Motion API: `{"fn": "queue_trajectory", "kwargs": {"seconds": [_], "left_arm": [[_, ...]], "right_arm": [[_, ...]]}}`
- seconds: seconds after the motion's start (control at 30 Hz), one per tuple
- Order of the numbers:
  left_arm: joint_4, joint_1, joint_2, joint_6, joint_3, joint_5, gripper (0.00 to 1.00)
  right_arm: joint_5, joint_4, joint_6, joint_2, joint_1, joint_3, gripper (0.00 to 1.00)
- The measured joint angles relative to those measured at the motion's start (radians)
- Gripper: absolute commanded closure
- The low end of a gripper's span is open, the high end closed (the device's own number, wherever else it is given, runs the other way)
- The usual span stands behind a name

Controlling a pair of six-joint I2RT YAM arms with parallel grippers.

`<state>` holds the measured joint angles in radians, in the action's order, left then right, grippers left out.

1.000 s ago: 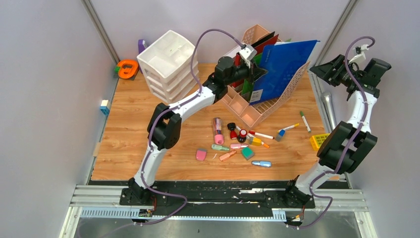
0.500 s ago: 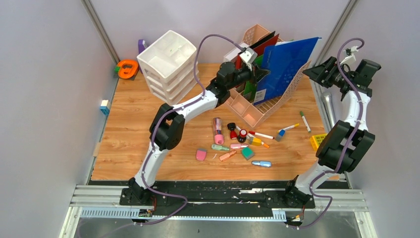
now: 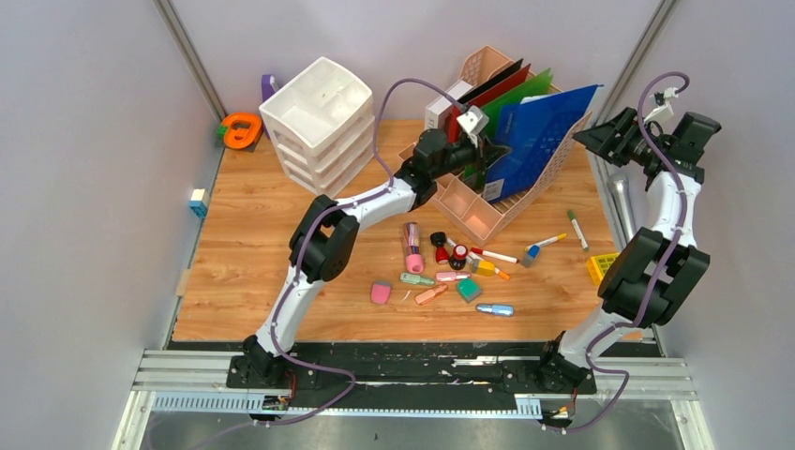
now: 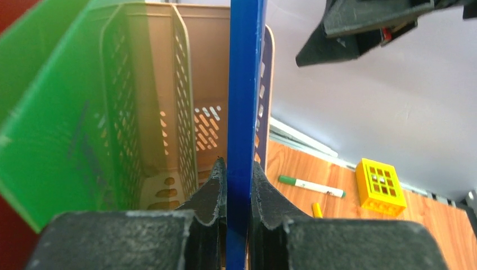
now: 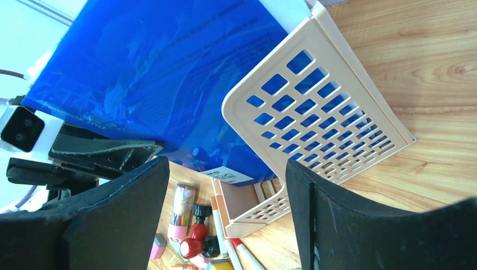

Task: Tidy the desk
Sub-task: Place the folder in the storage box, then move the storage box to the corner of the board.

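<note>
desk [image 3: 244, 253]: light-brown wood-grain planks between grey walls, black rail at near edge, small stationery scattered mid-front. left hand [image 4: 238, 180] nearly closed, pinching the edge of the blue folder [image 3: 539, 131] standing in the beige file rack [image 3: 469, 211]. right hand [image 5: 226, 163] wide open, empty. folder's white label [image 5: 228, 175] unreadable

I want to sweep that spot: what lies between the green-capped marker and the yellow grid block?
Nothing. Only bare desk separates the green-capped marker from the yellow grid block. This shows most clearly in the left wrist view.
</note>
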<state>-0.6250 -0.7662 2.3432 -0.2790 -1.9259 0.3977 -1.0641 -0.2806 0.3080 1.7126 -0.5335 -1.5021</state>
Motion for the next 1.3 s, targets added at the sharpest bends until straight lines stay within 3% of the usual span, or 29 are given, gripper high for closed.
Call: {"fn": "queue_trajectory", "kwargs": {"seconds": [0.1,0.13,0.27,0.37,0.47,0.73,0.9,1.1,1.3], "left_arm": [[0.005,-0.001,0.0,0.032,0.014,0.035,0.66],[0.025,-0.001,0.0,0.049,0.014,0.049,0.63],[0.18,-0.007,0.0,0.127,0.013,0.091,0.4],[0.297,-0.016,-0.012,0.2,0.023,0.092,0.16],[0.433,-0.02,-0.052,0.271,0.045,0.078,0.03],[0.701,-0.018,-0.303,0.417,0.168,-0.006,0.0],[0.84,-0.019,-0.534,0.495,0.284,-0.07,0.0],[1.019,-0.018,-0.726,0.602,0.382,-0.215,0.0],[1.149,0.018,-0.846,0.637,0.524,-0.294,0.0]], "right_arm": [[0.0,-0.006,-0.007,-0.001,0.0,0.0,0.23],[0.0,-0.01,-0.01,-0.001,0.0,0.0,0.23],[0.0,-0.022,-0.031,-0.018,0.0,0.017,0.22],[0.008,-0.036,-0.053,-0.044,0.0,0.035,0.22],[0.02,-0.055,-0.088,-0.094,0.0,0.064,0.22],[0.078,-0.08,-0.193,-0.258,0.011,0.166,0.21],[0.2,-0.082,-0.273,-0.29,0.092,0.239,0.22],[0.429,-0.076,-0.351,-0.232,0.262,0.272,0.27],[0.592,-0.074,-0.362,-0.046,0.29,0.192,0.4]]}}
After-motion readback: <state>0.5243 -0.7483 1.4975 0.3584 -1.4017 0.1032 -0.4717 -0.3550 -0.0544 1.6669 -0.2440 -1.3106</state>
